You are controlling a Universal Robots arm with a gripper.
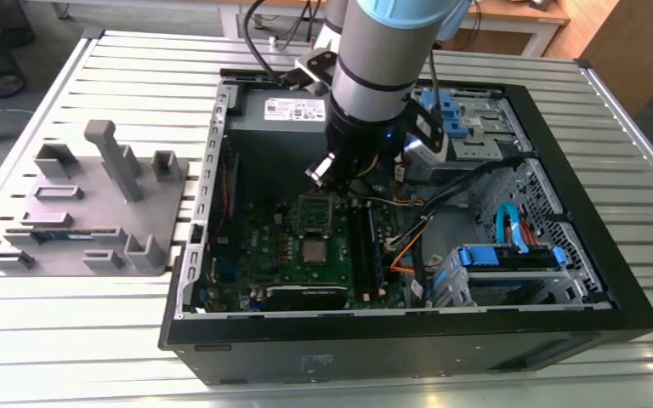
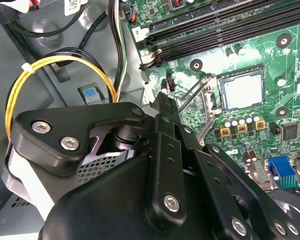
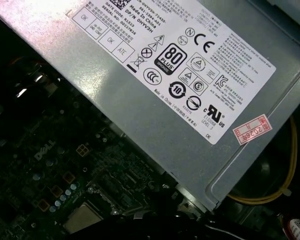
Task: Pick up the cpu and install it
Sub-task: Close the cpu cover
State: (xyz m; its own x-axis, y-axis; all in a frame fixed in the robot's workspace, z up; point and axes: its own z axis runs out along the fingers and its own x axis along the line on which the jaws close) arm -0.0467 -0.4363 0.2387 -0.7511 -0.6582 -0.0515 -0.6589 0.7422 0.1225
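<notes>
Cpu [image 2: 243, 90] seated on motherboard [image 2: 290, 60], gripper [image 1: 326, 178] nearby above — apart

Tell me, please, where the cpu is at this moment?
In the exterior view the cpu lies flat on the green motherboard inside the open case, with the black memory slots beside it on the exterior view's right.

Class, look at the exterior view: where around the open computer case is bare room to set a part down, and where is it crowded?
Bare slatted table lies between the grey fixture and the table's near edge, and at the exterior view's right of the computer case. Inside the case it is crowded: arm, cables, drive cages around the cpu.
</notes>
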